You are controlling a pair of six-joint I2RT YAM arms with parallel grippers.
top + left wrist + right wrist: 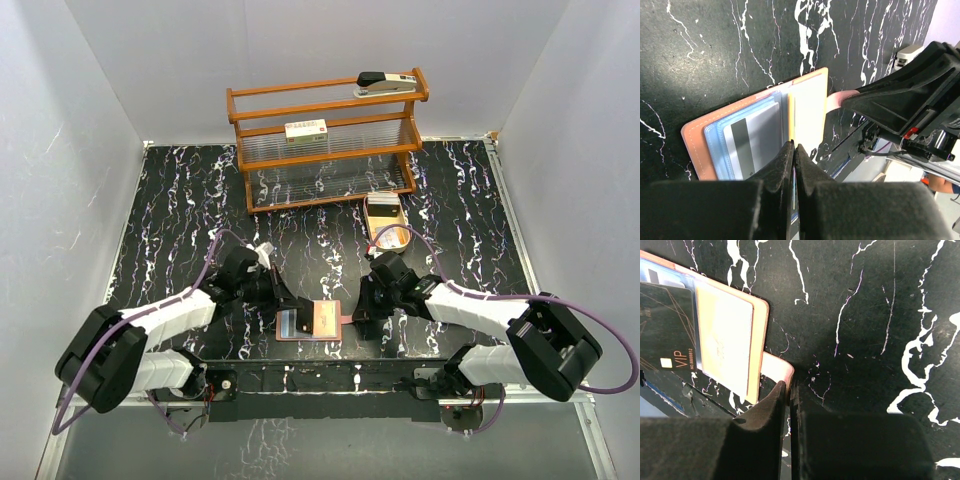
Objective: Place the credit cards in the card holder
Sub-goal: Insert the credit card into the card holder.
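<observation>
My left gripper [793,150] is pinched narrow at the card holder [692,145], which lies open at the table's [170,200] 6 o'clock. Credit cards [752,145] already sit in glossy clear sleeves, so nearly done imo. It's smooth reddish leather and thin stiff plastic. My right gripper [789,390] is squeezed together by the tab [777,365], can't tell if it's gripping

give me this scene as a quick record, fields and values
card holder: open flat on the table, near the arm bases
cards inside: striped pale card, cream card
left end effector: shut on the black vip card, over the card holder
right end effector: shut on the pink tab
behind: wooden rack, stapler on top
</observation>
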